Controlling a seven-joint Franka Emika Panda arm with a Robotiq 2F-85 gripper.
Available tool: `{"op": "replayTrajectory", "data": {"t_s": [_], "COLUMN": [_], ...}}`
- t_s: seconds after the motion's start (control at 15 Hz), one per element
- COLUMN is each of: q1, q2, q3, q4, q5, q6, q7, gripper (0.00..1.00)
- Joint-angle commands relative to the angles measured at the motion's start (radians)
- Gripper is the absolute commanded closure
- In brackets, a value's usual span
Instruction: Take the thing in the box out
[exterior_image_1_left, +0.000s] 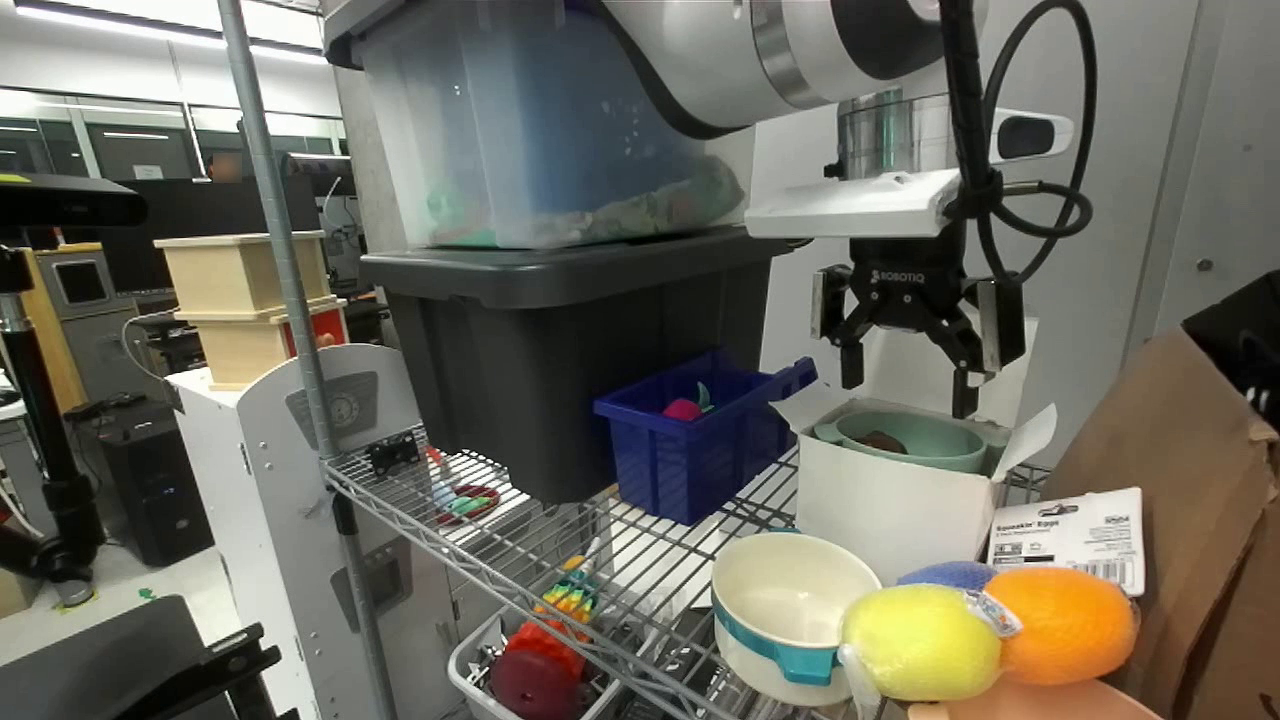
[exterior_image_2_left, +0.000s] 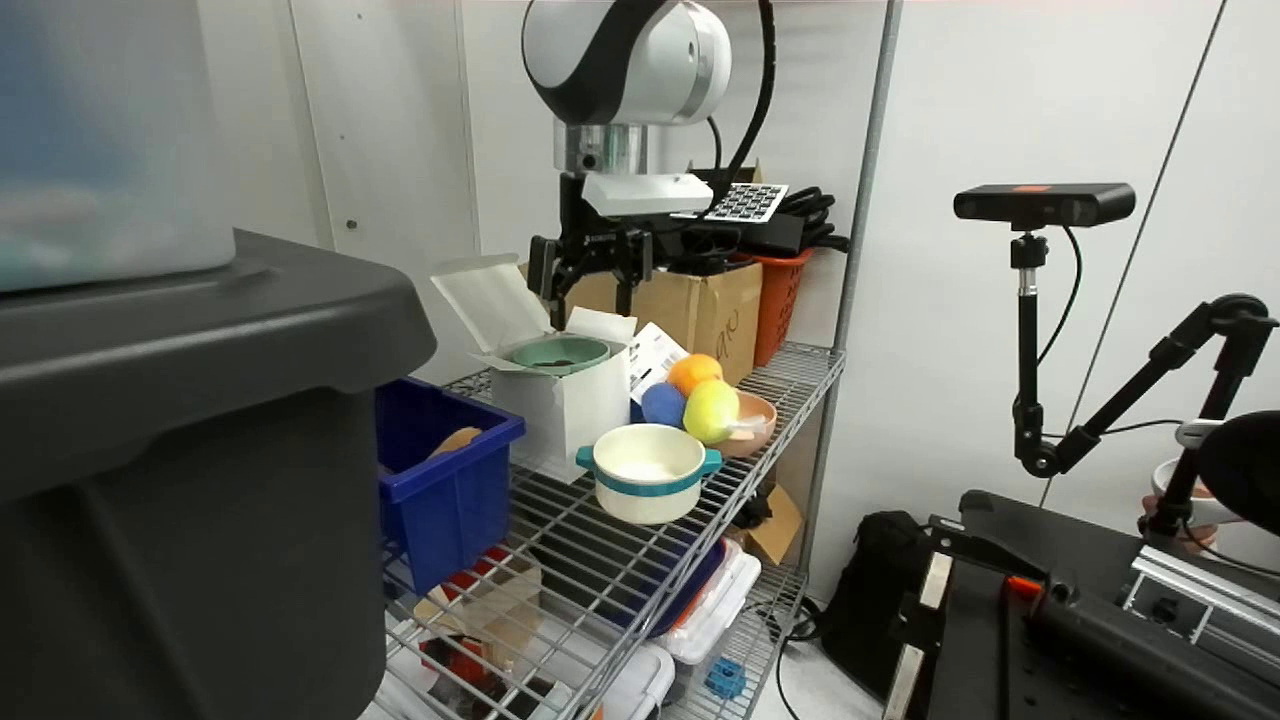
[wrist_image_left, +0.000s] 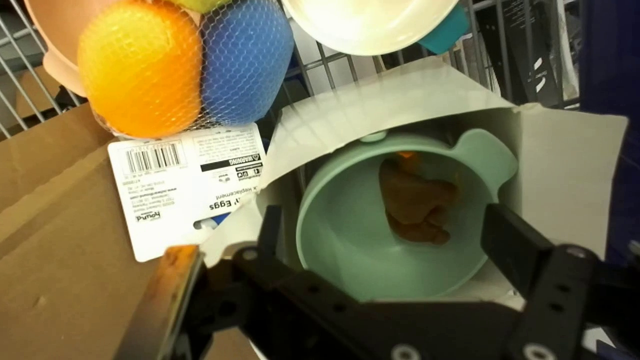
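- Black, released and spread wide, my gripper (exterior_image_1_left: 908, 385) points down above the box (exterior_image_1_left: 890, 505).
- Below it, in my wrist view, I see the reddish-brown lump (wrist_image_left: 412, 200), resting inside a green bowl (wrist_image_left: 342, 235).
- That green bowl sits within the box, whose white lid (exterior_image_2_left: 490, 300) is tilted back.
- Near the box I have a teal-handled cream bowl (exterior_image_2_left: 650, 502), beside an orange egg (wrist_image_left: 142, 70), a blue egg (wrist_image_left: 245, 65) and a yellow egg (exterior_image_1_left: 920, 640).
- Farther out, a blue bin (exterior_image_1_left: 655, 465) stands between the box and a dark grey tote (exterior_image_1_left: 530, 370).
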Motion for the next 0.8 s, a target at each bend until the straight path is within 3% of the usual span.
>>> {"op": "replayTrajectory", "data": {"t_s": [0.0,0.73], "q1": [-0.012,-0.006], "q2": [0.050,0.159], "q3": [0.015,0.017], "q4": [0.080,0.245], "q5": [0.029,0.027], "q6": [-0.054,-0.121], "q7": [-0.021,-0.002], "gripper": [0.00,0.00]}}
